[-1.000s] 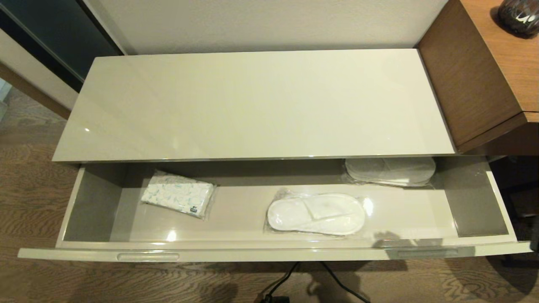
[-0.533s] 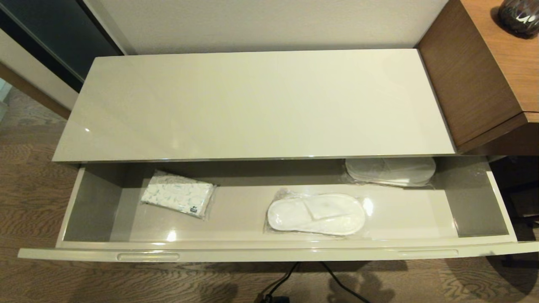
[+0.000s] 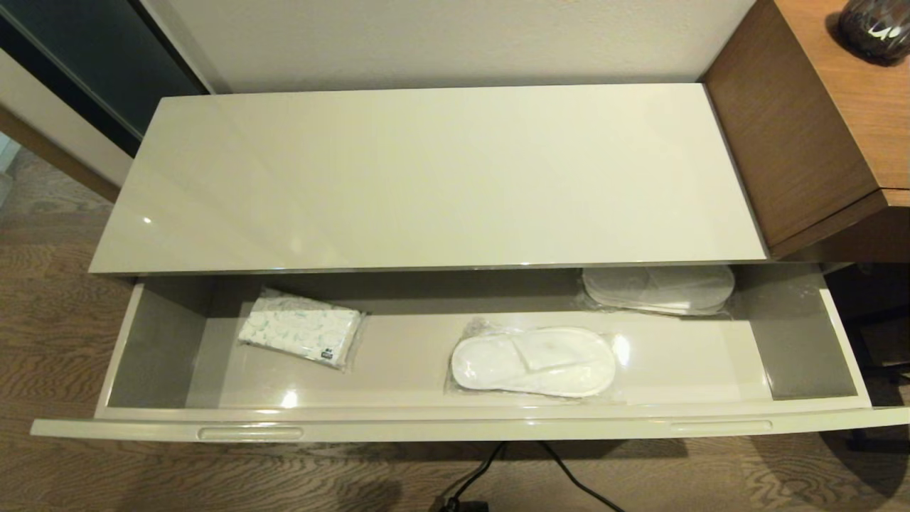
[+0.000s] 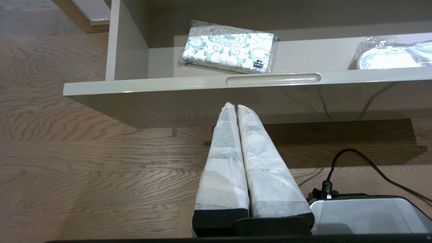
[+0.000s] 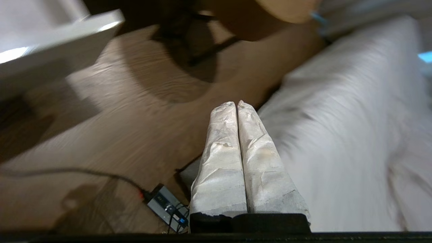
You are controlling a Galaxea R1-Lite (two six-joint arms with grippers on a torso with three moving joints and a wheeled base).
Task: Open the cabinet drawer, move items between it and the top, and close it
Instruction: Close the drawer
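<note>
Head view: the drawer (image 3: 455, 419) is pulled fully out, wrapped slippers (image 3: 533, 361) lying mid-floor, a second pair (image 3: 657, 288) behind, a tissue packet (image 3: 300, 327) leftward. The top (image 3: 426, 178) is bare. Left gripper (image 4: 235, 106) is clenched before the drawer; right gripper (image 5: 235, 104) is clenched over floor.

Slippers (image 3: 533, 361) mid-drawer (image 3: 455, 429), packet (image 3: 300, 328) to their left, second pair (image 3: 658, 288) behind right.

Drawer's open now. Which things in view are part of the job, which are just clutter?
Job:
cabinet drawer, pulled open
wrapped slippers, mid-drawer
second wrapped slippers, back right, partly under the top
cabinet top

Lying about:
patterned tissue packet, drawer's left
brown desk
dark jar
floor cables
</note>
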